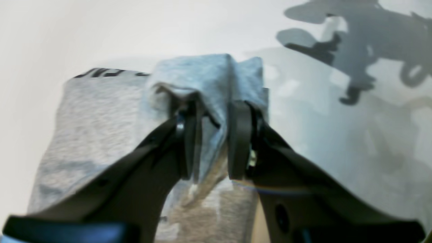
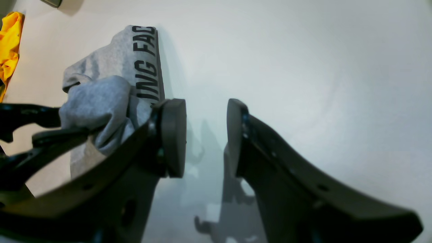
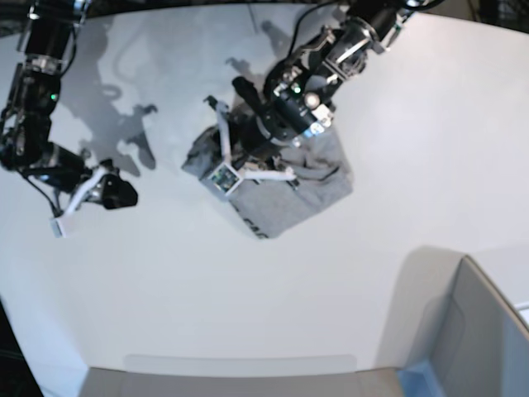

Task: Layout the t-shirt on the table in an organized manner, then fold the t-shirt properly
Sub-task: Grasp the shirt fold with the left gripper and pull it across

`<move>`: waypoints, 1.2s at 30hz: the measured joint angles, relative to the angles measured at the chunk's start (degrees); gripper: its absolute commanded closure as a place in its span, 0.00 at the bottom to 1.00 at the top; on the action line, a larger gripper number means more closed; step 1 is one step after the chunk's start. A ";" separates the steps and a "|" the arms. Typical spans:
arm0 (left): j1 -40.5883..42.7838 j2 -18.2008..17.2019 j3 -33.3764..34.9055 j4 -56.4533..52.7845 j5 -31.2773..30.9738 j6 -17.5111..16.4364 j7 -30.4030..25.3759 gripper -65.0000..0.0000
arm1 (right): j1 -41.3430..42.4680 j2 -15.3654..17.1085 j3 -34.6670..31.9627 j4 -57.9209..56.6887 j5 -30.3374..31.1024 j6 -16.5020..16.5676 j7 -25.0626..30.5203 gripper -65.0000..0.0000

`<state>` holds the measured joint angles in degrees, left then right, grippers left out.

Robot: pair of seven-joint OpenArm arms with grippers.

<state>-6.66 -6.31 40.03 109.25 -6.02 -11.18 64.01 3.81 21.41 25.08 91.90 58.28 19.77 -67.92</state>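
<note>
The t-shirt (image 3: 318, 186) lies crumpled in a heap near the middle of the table (image 3: 413, 124), with part of its black lettering showing. My left gripper (image 3: 248, 161) sits over its left side. In the left wrist view a raised fold of the grey t-shirt (image 1: 94, 111) fills the space between the pads of the left gripper (image 1: 212, 141), on the table (image 1: 50, 33). My right gripper (image 3: 124, 197) hovers far left, apart from the shirt. In the right wrist view the right gripper (image 2: 206, 135) is open and empty over the table (image 2: 303, 67), with the t-shirt (image 2: 111, 60) to its left.
A grey bin (image 3: 479, 331) stands at the lower right of the base view. A yellow cloth (image 2: 10, 40) lies at the upper left edge of the right wrist view. A straight grey edge (image 3: 240, 364) runs along the bottom.
</note>
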 measured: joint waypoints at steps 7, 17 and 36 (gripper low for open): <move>-1.90 -0.22 -1.79 -3.78 0.17 0.46 -0.17 0.73 | 0.00 -0.02 -0.09 0.00 -0.11 0.00 -0.02 0.70; -1.27 -0.22 -1.81 -1.25 0.24 0.28 1.36 1.00 | 0.00 -0.02 -0.07 -0.13 -0.11 0.00 0.22 0.70; 8.98 -5.31 -2.16 6.14 0.42 0.26 3.45 1.00 | 0.83 -0.04 -0.04 -4.28 -0.59 0.00 0.44 0.70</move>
<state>2.33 -11.62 37.87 115.39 -5.61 -10.92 67.46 4.64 21.37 25.04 87.61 57.69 19.77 -67.48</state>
